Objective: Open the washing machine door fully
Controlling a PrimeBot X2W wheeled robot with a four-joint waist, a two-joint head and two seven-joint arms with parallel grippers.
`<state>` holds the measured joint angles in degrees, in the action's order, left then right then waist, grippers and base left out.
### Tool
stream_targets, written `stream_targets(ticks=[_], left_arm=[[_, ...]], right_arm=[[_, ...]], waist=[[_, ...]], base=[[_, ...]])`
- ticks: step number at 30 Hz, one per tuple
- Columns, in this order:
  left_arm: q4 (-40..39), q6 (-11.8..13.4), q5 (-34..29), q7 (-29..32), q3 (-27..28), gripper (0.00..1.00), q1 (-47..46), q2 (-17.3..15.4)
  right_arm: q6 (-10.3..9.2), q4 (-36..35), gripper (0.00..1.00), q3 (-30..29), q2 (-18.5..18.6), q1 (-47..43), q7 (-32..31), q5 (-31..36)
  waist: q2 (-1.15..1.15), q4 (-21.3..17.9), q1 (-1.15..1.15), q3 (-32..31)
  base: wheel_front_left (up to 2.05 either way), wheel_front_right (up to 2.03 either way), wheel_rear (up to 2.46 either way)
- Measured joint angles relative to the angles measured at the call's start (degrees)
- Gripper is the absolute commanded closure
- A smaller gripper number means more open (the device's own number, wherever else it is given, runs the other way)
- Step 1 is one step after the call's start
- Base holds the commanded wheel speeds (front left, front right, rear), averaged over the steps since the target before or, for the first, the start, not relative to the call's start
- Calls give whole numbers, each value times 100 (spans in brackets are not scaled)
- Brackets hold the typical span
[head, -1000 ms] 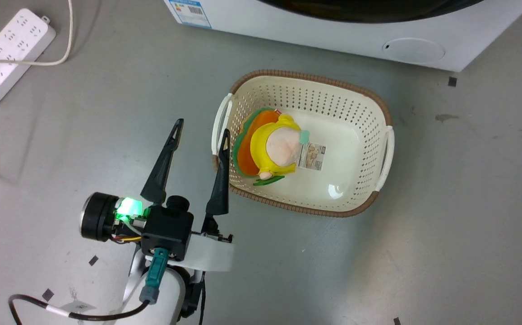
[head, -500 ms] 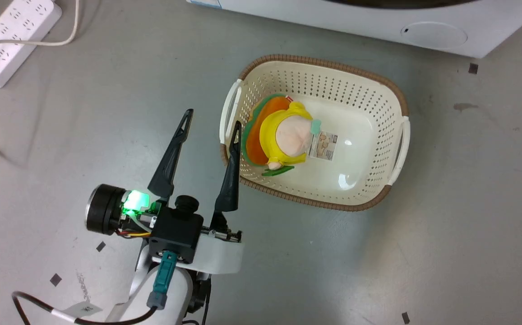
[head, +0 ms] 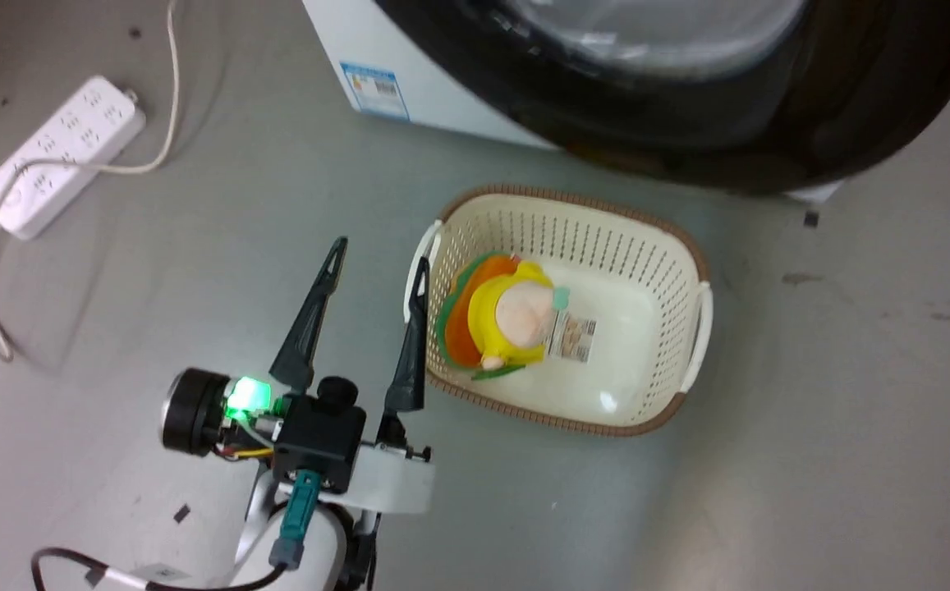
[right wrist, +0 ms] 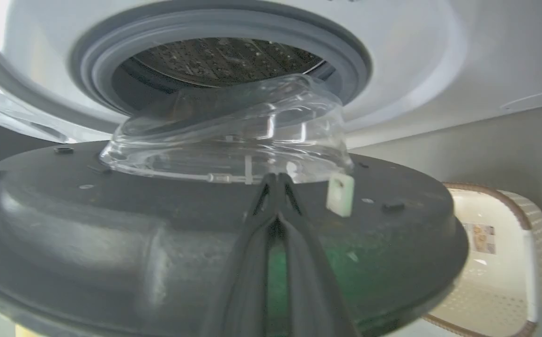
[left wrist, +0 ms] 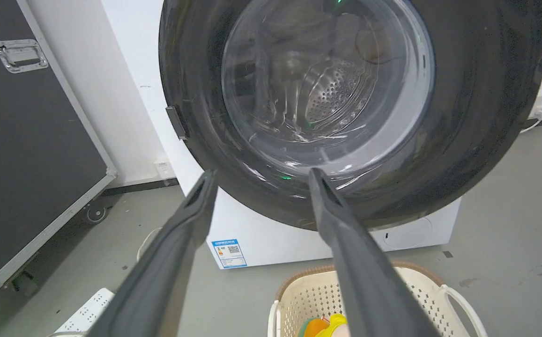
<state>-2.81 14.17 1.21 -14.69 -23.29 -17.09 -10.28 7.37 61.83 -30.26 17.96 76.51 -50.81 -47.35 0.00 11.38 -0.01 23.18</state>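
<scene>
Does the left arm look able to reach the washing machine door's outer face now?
Probably yes: the left gripper is open and empty, and its wrist view shows the washing machine door straight ahead with nothing between; the basket sits lower.

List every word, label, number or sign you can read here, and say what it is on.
The blue label sticker on the washing machine: print and code too small to read.
The paper tag on the plush toy in the basket: blurred, unreadable.
Nothing else carries legible text.
</scene>
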Motion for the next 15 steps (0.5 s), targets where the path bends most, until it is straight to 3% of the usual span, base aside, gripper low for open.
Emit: stream_targets(ticks=[6,15], left_arm=[[88,-7,45,0,16,0,268,-9],[160,-74,54,0,81,0,513,-20]], right_arm=[[5,-324,100,-90,-338,-813,-523,-261],[5,-1436,100,-77,-1059,-2016,-1141,-431]], waist=[[0,-92,0,-462],[0,-171,0,-970]], base=[[0,0,0],[0,0,0]])
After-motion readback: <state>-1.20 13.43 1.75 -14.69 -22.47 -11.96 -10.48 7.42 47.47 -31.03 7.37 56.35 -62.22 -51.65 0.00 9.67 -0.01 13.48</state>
